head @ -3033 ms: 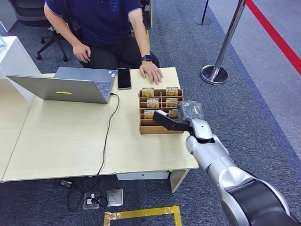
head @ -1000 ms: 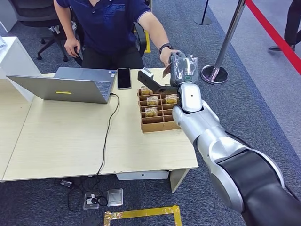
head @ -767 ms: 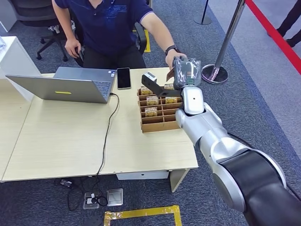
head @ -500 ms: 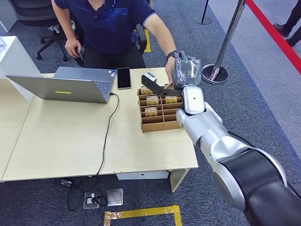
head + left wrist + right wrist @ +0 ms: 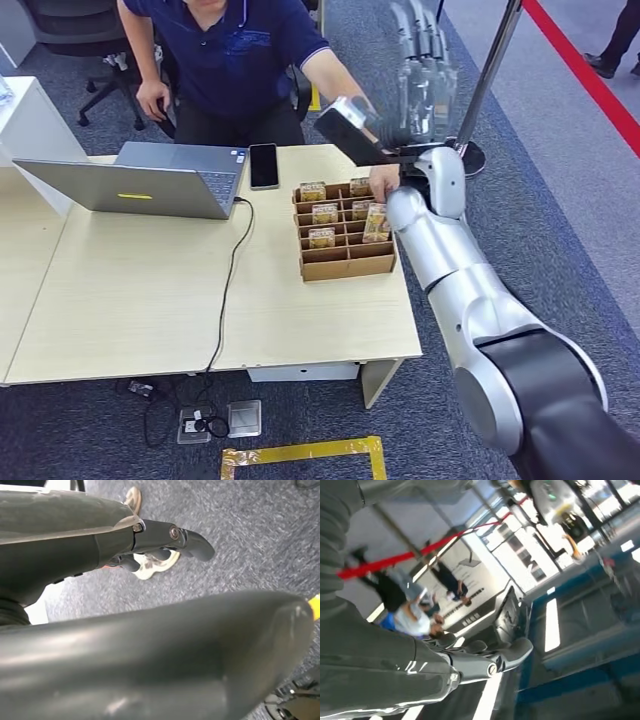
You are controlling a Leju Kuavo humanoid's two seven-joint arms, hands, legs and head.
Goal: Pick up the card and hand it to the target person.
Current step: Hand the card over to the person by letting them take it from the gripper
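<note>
My right hand (image 5: 419, 80) is raised above the far right corner of the table, fingers spread upward and thumb out, with nothing in it. In the right wrist view the right hand (image 5: 471, 662) also holds nothing. Just below it, the seated person's hand (image 5: 385, 180) reaches to the wooden card box (image 5: 347, 262). A patterned card (image 5: 376, 222) stands tilted at the box's right side, right under that hand; I cannot tell if the person grips it. Over grey carpet, my left hand (image 5: 170, 535) hangs with its fingers extended and holds nothing.
A laptop (image 5: 143, 180) and a black phone (image 5: 263, 165) lie on the light wooden table (image 5: 151, 290), with a cable running off the front edge. More cards sit in the box's slots. A stanchion post (image 5: 490, 60) and red floor line are at the right.
My right hand rose from the box's far edge and opened, fingers now pointing up. The card has left it and stands at the box under the person's lowered hand.
</note>
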